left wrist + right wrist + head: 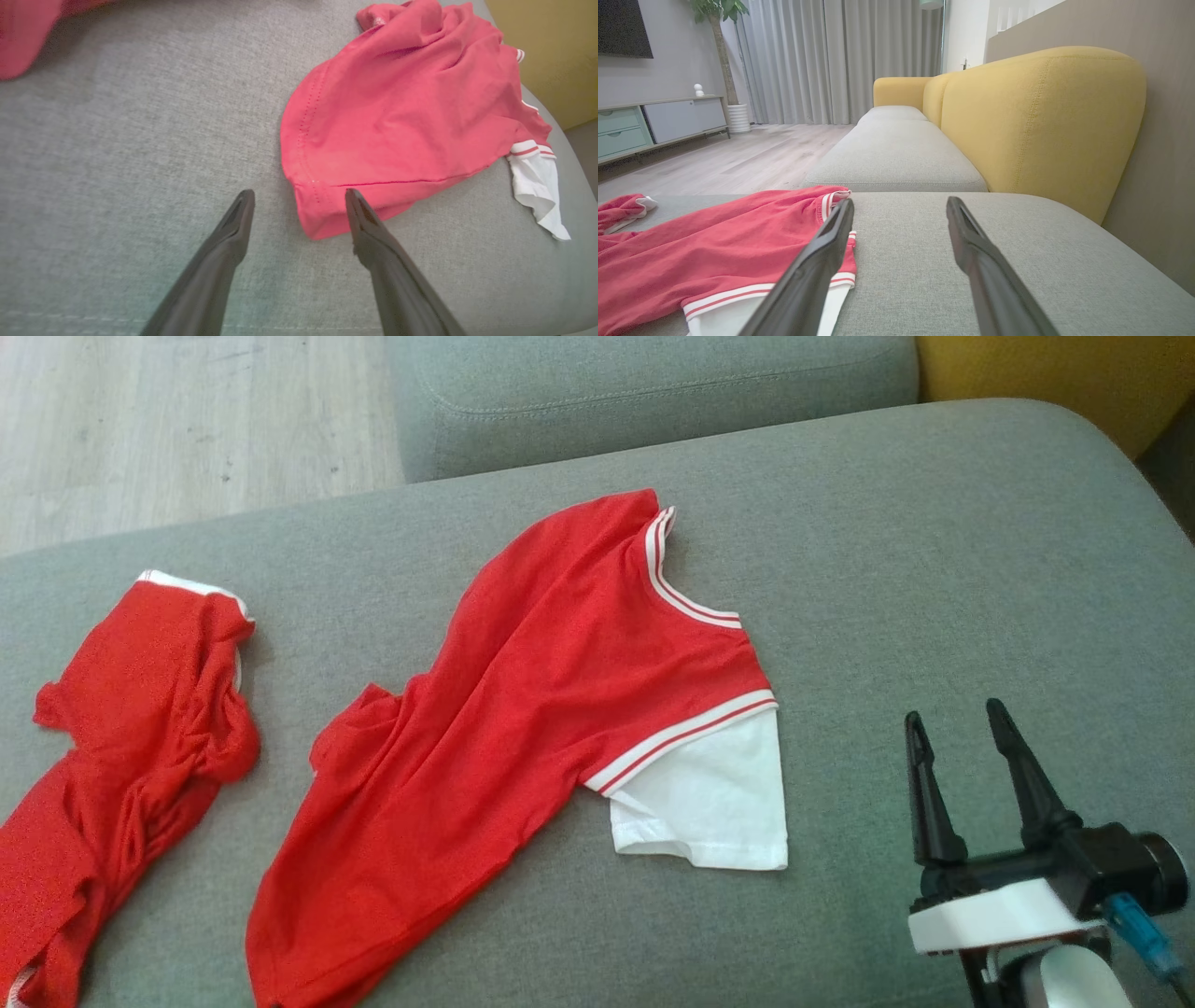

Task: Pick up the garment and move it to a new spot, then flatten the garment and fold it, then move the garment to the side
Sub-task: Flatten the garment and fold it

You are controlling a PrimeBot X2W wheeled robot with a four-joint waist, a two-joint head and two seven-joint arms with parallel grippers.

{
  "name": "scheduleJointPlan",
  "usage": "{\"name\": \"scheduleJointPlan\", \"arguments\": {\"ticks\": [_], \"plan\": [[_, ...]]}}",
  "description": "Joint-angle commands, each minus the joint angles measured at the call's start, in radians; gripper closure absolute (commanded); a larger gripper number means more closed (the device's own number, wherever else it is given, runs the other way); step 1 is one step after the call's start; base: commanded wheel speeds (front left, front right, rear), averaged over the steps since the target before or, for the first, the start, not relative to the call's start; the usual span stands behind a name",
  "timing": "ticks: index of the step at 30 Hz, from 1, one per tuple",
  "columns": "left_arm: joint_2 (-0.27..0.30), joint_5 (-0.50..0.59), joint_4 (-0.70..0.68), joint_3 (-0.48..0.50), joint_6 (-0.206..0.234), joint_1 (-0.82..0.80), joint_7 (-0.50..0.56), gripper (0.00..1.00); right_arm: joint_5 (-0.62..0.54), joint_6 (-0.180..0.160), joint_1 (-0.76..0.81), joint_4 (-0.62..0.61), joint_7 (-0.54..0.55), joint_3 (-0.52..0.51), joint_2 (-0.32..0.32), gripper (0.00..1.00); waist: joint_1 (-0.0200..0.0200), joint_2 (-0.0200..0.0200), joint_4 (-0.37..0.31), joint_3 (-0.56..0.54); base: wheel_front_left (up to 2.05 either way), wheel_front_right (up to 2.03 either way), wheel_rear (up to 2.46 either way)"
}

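The garment (523,709) is a red shirt with a white, red-striped sleeve, lying loosely spread in the middle of the grey sofa seat (934,569). In the left wrist view my left gripper (299,191) is open just over the garment's (397,116) hem corner, its right finger overlapping the edge and nothing held. My right gripper (955,711) is open and empty at the lower right, a little to the right of the white sleeve. The right wrist view has my right gripper (900,201) low over the seat with the garment (691,261) to its left.
A second crumpled red garment (140,709) lies at the seat's left end. Another grey cushion (653,392) adjoins the far edge, with wood floor (187,420) beyond. A yellow sofa back (1041,116) rises along the right side. Bare seat stretches to the right of the shirt.
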Motion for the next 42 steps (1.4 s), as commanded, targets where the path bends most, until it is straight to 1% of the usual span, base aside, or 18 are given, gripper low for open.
{"name": "scheduleJointPlan", "arguments": {"ticks": [1,3,9,14,15,16,17,18,19,20,21,22,25,28,32,36,38,42], "plan": [[0.025,0.004,-0.025,0.035,0.008,-0.051,0.000,0.00,-0.006,0.008,-0.023,-0.029,-0.009,0.028,-0.006,0.00,0.0000,0.0000,0.000,0.001,0.00,0.00,0.00],[0.018,0.001,-0.030,0.031,0.013,-0.064,0.009,0.00,-0.005,0.008,-0.026,-0.030,-0.009,0.032,-0.006,0.00,0.0000,0.0000,-0.004,0.003,0.00,0.00,0.00],[-0.002,-0.023,-0.012,0.019,0.008,-0.093,0.043,0.00,0.001,0.008,-0.028,-0.033,-0.009,0.033,-0.006,0.00,0.0000,0.0000,-0.018,0.021,0.00,0.00,0.00],[-0.011,-0.037,0.026,0.010,-0.009,-0.127,0.072,0.00,0.006,0.008,-0.039,-0.032,-0.009,0.034,-0.006,0.00,0.0000,0.0000,-0.026,0.039,0.00,0.00,0.00],[-0.015,-0.037,0.031,0.013,-0.013,-0.135,0.067,0.14,0.007,0.008,-0.042,-0.032,-0.009,0.034,-0.006,0.00,0.0000,0.0000,-0.027,0.041,0.00,0.00,0.00],[-0.019,-0.038,0.038,0.015,-0.015,-0.142,0.064,0.34,0.008,0.008,-0.043,-0.032,-0.009,0.033,-0.006,0.00,0.0000,0.0000,-0.028,0.044,0.00,0.00,0.00],[-0.021,-0.037,0.043,0.014,-0.020,-0.148,0.063,0.47,0.009,0.008,-0.044,-0.033,-0.009,0.032,-0.006,0.00,0.0000,0.0000,-0.028,0.046,0.00,0.00,0.00],[-0.025,-0.037,0.047,0.013,-0.024,-0.154,0.062,0.53,0.009,0.008,-0.044,-0.033,-0.009,0.032,-0.006,0.00,0.0000,0.0000,-0.028,0.048,0.00,0.00,0.00],[-0.025,-0.037,0.047,0.013,-0.024,-0.154,0.062,0.53,0.009,0.008,-0.044,-0.033,-0.009,0.032,-0.006,0.00,0.0000,0.0000,-0.028,0.048,0.00,0.00,0.00],[-0.027,-0.037,0.052,0.012,-0.028,-0.160,0.062,0.65,0.009,0.008,-0.044,-0.032,-0.009,0.031,-0.006,0.00,0.0000,0.0000,-0.028,0.049,0.00,0.00,0.00],[-0.028,-0.036,0.056,0.010,-0.033,-0.165,0.062,0.79,0.009,0.008,-0.044,-0.032,-0.009,0.031,-0.006,0.00,0.0000,0.0000,-0.027,0.050,0.00,0.00,0.00],[-0.030,-0.034,0.059,0.007,-0.039,-0.170,0.064,1.00,0.009,0.008,-0.044,-0.031,-0.009,0.031,-0.006,0.00,0.0000,0.0000,-0.027,0.050,0.00,0.00,0.00],[-0.031,-0.028,0.056,0.002,-0.059,-0.176,0.057,1.00,0.009,0.008,-0.043,-0.029,-0.009,0.027,-0.006,0.00,0.0000,0.0000,-0.022,0.046,0.00,0.00,0.00],[-0.021,-0.017,0.034,0.012,-0.065,-0.165,0.033,1.00,0.007,0.008,-0.039,-0.027,-0.009,0.023,-0.006,0.00,0.0000,0.0000,-0.015,0.039,0.00,0.00,0.00],[0.001,-0.018,-0.047,0.037,-0.065,-0.123,-0.002,1.00,0.003,0.008,-0.031,-0.027,-0.009,0.017,-0.006,0.00,0.0000,0.0000,0.002,0.027,0.00,0.00,0.00],[0.017,-0.038,-0.127,0.035,-0.087,-0.061,-0.004,1.00,0.000,0.008,-0.026,-0.026,-0.009,0.016,-0.006,0.00,0.0000,0.0000,0.017,0.014,0.00,0.00,0.00],[0.017,-0.038,-0.134,0.019,-0.091,-0.038,0.003,1.00,-0.001,0.008,-0.026,-0.024,-0.009,0.020,-0.006,0.00,0.0000,0.0000,0.022,0.008,0.00,0.00,0.00],[-0.015,-0.025,-0.083,-0.028,-0.095,-0.029,0.012,1.00,-0.002,0.008,-0.021,-0.020,-0.009,0.024,-0.006,0.00,0.0000,0.0000,0.030,-0.007,0.00,0.00,0.00]]}}
